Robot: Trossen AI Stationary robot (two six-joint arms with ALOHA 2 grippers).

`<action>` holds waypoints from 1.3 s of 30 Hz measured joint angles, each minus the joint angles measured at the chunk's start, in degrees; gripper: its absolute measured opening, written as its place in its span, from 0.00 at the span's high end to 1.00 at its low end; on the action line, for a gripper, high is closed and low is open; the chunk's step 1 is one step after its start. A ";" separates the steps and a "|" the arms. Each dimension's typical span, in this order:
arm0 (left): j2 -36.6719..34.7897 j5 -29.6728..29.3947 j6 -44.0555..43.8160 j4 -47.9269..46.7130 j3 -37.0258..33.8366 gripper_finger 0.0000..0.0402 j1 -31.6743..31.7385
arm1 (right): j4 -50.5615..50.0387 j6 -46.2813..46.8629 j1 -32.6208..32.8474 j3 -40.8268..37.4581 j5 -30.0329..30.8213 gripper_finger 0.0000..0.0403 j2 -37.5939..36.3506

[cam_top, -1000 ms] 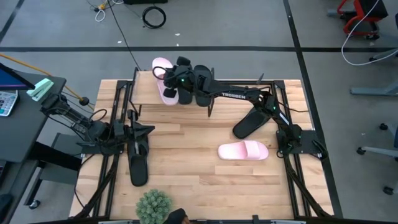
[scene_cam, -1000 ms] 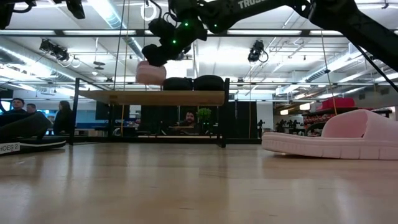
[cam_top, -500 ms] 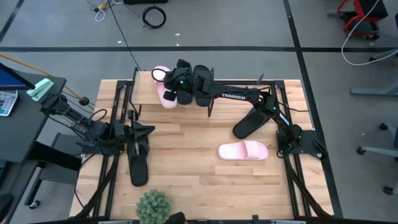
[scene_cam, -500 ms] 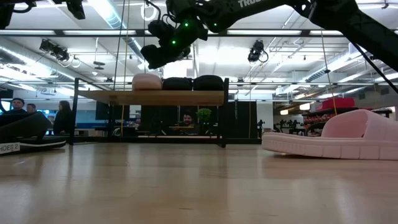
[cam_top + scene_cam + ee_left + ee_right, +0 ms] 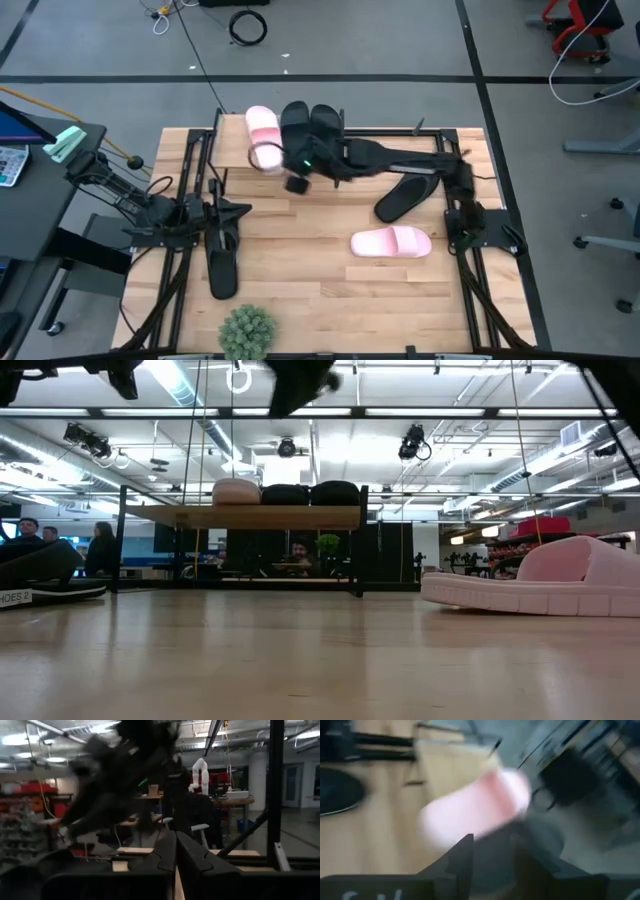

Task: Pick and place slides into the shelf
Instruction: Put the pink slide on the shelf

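So three slides sat in a row on the shelf (image 5: pixel 232 142) at the upper middle of the high view: a pink slide (image 5: pixel 263 133) on the left, then two black slides (image 5: pixel 311 122) side by side. The right gripper (image 5: pixel 297 183) hung just in front of the shelf, near the middle of the frame, with its fingers apart and nothing in them. Three slides were not put away yet. A second pink slide (image 5: pixel 391 242) lay flat at the lower right, a thin black slide (image 5: pixel 403 198) lay tilted just above it, and another thin black slide (image 5: pixel 222 269) lay at the lower left. The left gripper (image 5: pixel 218 222) waited high on the left, well above that thin slide, pinched shut and holding nothing. The slides looked light and a bit squishy, like foam, so they would probably bend and not break. The wide strap or the side edge of the sole looked like the best place to grab.
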 joint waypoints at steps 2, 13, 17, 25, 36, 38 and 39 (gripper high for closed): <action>0.02 0.01 -2.35 -1.70 0.00 0.95 0.00 | -9.92 10.03 3.14 0.06 -1.92 0.69 -3.72; 5.83 13.09 -2.38 -8.42 6.73 0.98 0.09 | -35.01 62.09 31.59 -8.00 7.17 0.73 -13.62; 13.77 13.14 -1.71 -15.87 15.49 0.96 1.81 | -34.35 79.34 40.16 -18.10 13.05 0.75 -13.32; 29.62 13.08 -0.89 -38.63 38.15 0.96 9.42 | -29.11 114.16 48.36 -38.83 6.76 0.80 -12.38; 54.15 19.18 11.15 -55.91 60.66 0.85 18.03 | -39.85 133.87 51.47 -43.93 -15.48 0.95 -12.51; 58.22 23.57 11.19 -56.05 62.47 0.81 19.26 | -41.51 135.11 51.47 -44.07 -18.36 0.98 -12.49; 60.36 25.16 11.40 -56.07 63.43 0.79 19.75 | -41.69 135.44 51.47 -44.40 -18.91 0.98 -12.49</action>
